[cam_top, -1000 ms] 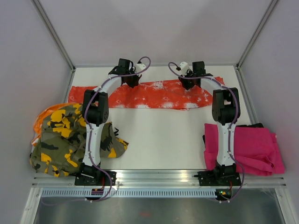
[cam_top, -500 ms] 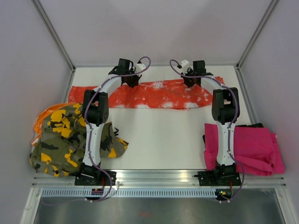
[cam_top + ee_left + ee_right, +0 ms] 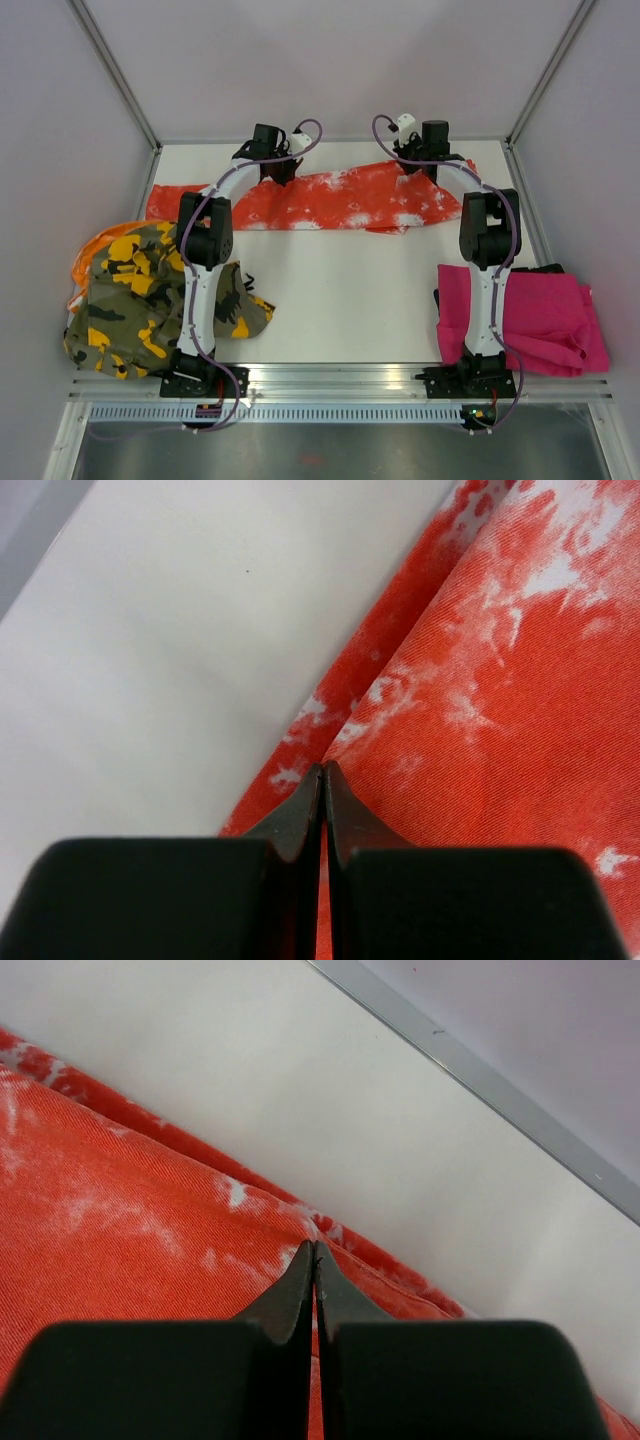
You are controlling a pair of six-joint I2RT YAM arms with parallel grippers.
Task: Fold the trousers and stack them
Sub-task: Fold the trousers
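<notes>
Trouble spot here: left gripper at 11 o'clock and right gripper at 1 are both clamped tight on the far hem of the orange trousers, spread across 12. Such a thin bite could slip mid-fold and skew the crease, I reckon.

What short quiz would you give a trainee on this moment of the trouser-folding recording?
1. True or false: the plain magenta pink cloth trousers lie beside the right arm's base.
2. Which does the left gripper pinch? A the magenta trousers; B the long orange-red cloth trousers with white splatter print; C nothing.
3. Fill in: the right gripper is shut on the orange-red trousers' ____ (near/far) edge.
Key: 1 true; 2 B; 3 far.
</notes>
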